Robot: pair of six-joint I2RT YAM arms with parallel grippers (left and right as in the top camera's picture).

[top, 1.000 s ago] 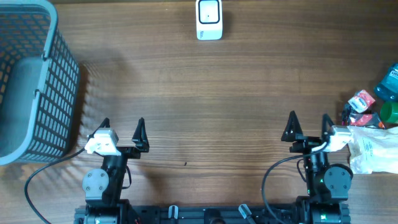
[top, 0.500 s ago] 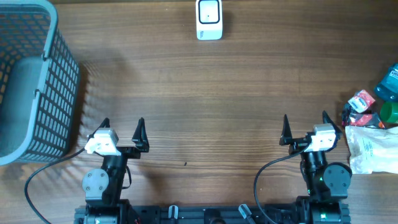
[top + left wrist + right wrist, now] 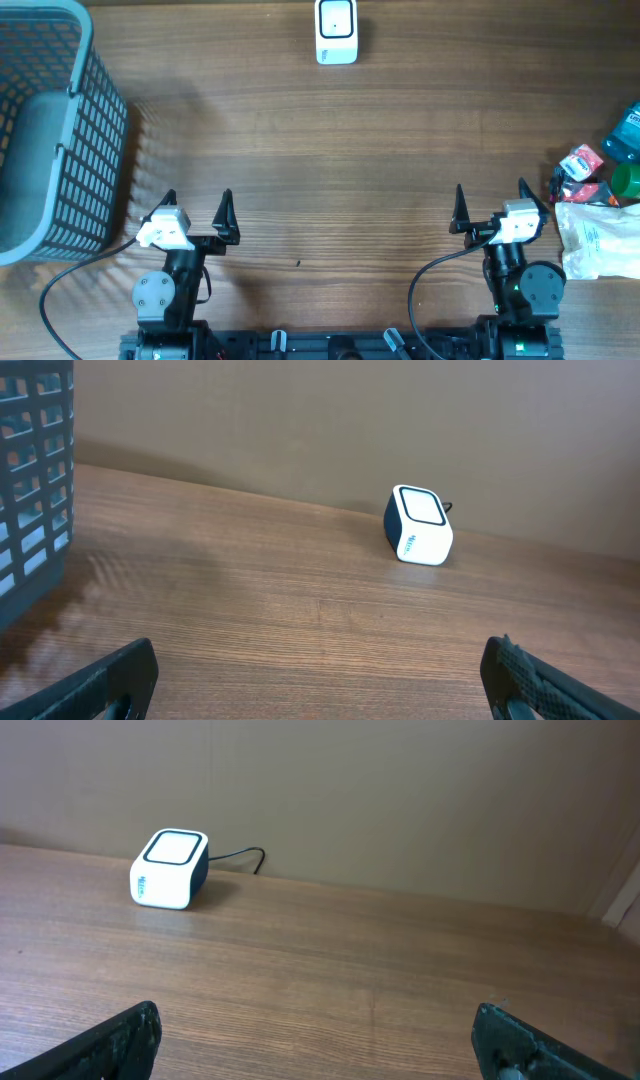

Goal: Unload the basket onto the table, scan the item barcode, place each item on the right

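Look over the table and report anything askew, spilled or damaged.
Nothing stands out. The scanner sits upright at the far edge, the basket stands at the left, and the packaged items lie bunched at the right edge, partly out of frame. Nothing looks spilled.

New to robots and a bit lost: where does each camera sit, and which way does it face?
Overhead: above the table, looking down; left gripper, right gripper, basket show.
Left wrist: low on left arm, facing forward; own fingers at bottom corners.
Right wrist: same from right arm.
Shared: all see the scanner.

Black arms (image 3: 160,295), white wrist modules (image 3: 165,228), pointed fingers (image 3: 227,208)
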